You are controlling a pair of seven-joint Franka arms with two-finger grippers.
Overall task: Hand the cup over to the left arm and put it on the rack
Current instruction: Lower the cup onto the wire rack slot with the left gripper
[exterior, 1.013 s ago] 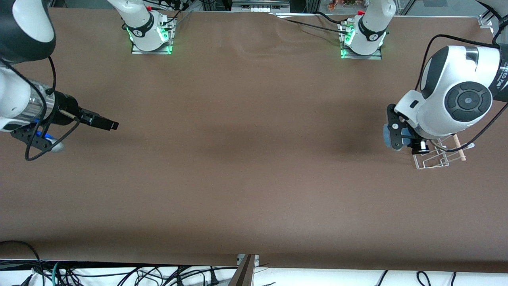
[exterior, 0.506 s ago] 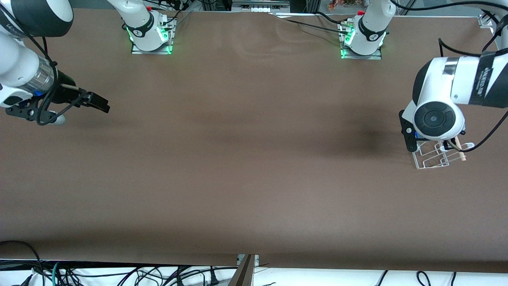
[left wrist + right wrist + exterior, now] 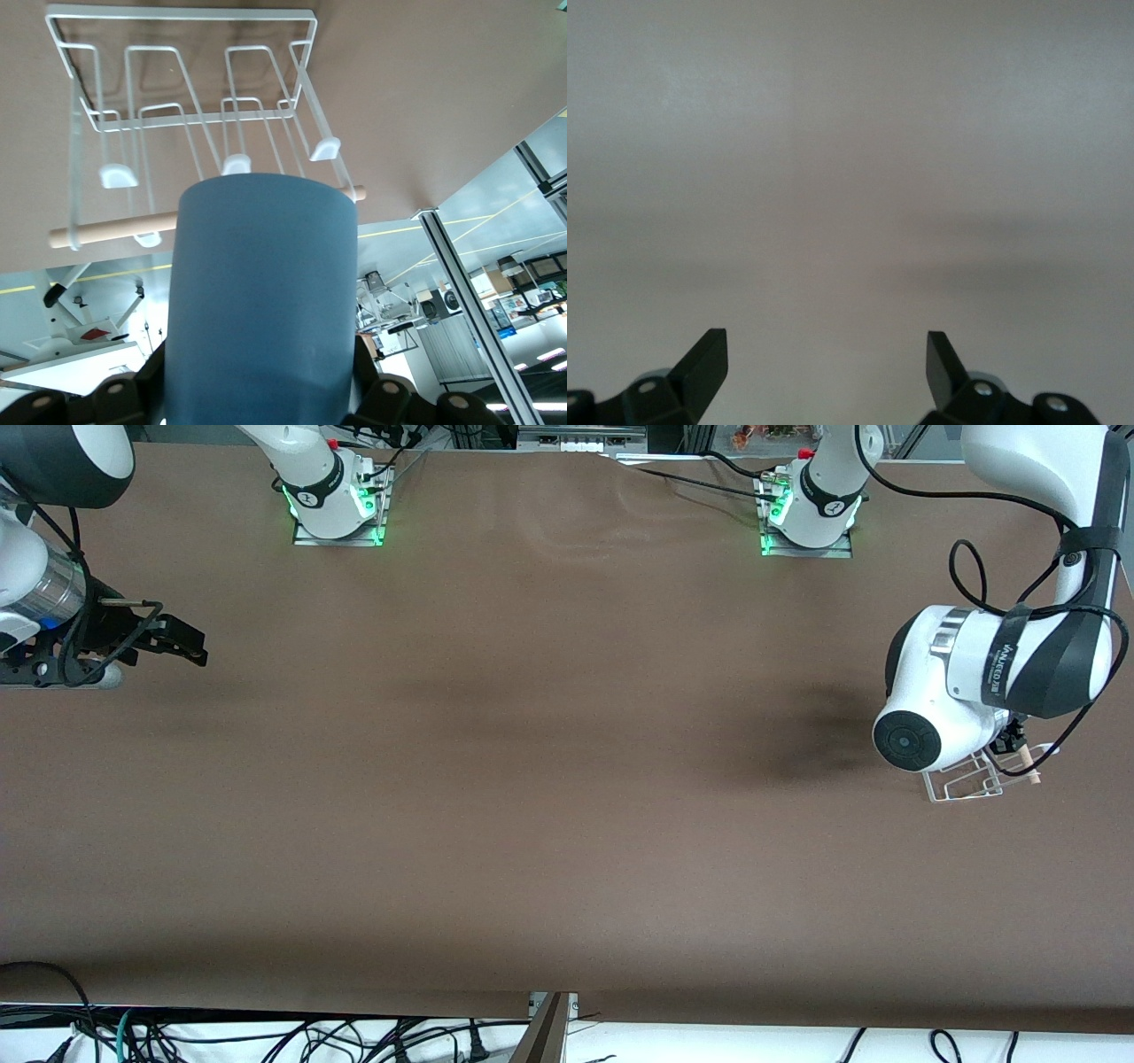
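My left gripper [image 3: 262, 382] is shut on the light-blue cup [image 3: 263, 292], with a black finger on each side of it. The cup is held just over the white wire rack [image 3: 177, 12], close to its white-tipped prongs and wooden dowel [image 3: 106, 232]. In the front view the rack [image 3: 966, 786] stands at the left arm's end of the table, and the left arm's wrist [image 3: 921, 737] hides the cup and the gripper. My right gripper [image 3: 190, 646] is open and empty over the right arm's end of the table; its fingertips [image 3: 709, 354] are spread wide apart.
Both arm bases [image 3: 332, 509] [image 3: 811, 514] stand along the table's edge farthest from the front camera. Brown table surface [image 3: 549, 779] lies between the two arms. Cables hang at the edge nearest the front camera.
The left arm has swung its wrist over the rack, and the cup no longer shows in the front view. The right arm has drawn back toward its own end of the table.
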